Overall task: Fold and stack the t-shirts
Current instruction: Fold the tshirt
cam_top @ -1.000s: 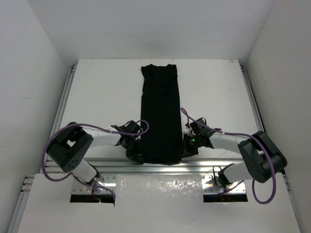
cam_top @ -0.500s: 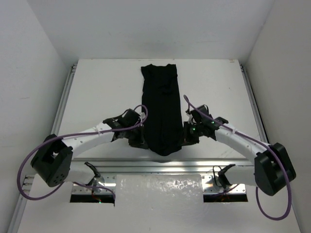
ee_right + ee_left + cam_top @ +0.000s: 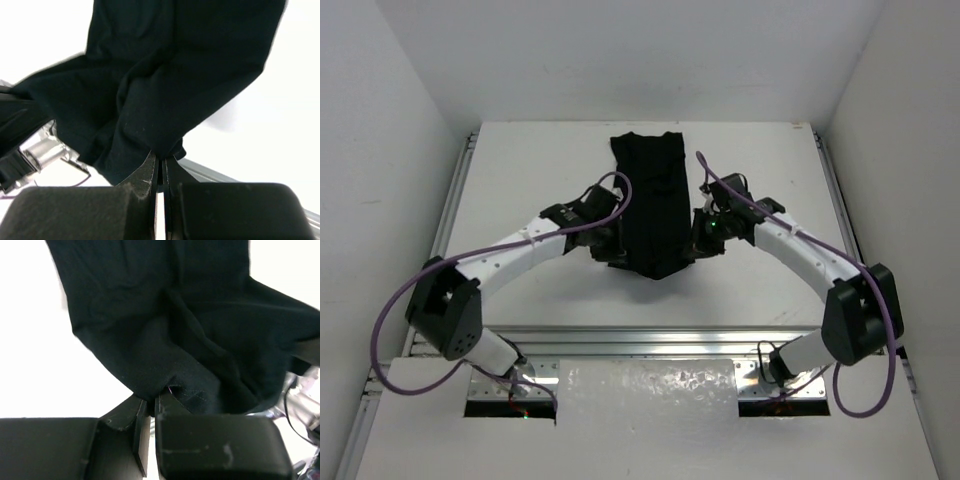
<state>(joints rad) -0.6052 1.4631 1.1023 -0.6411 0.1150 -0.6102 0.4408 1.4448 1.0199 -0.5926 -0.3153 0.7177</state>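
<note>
The black t-shirt (image 3: pixel 655 190) lies as a long narrow strip down the middle of the white table, its far end flat near the back. Its near end is lifted off the table and sags in a point between my two grippers. My left gripper (image 3: pixel 612 243) is shut on the shirt's near left corner; the hem (image 3: pixel 150 365) is pinched between its fingers. My right gripper (image 3: pixel 700 237) is shut on the near right corner, with the cloth (image 3: pixel 165 90) hanging from its tips.
The white table (image 3: pixel 530 180) has metal rails along its left (image 3: pixel 452 200), right (image 3: pixel 840 210) and near (image 3: pixel 650 340) edges. White walls stand close on three sides. Purple cables loop over both arms.
Both grippers have lifted the shirt's near end off the table's front edge and carried it toward the back. The visible strip has become shorter and both arms have stretched out.
</note>
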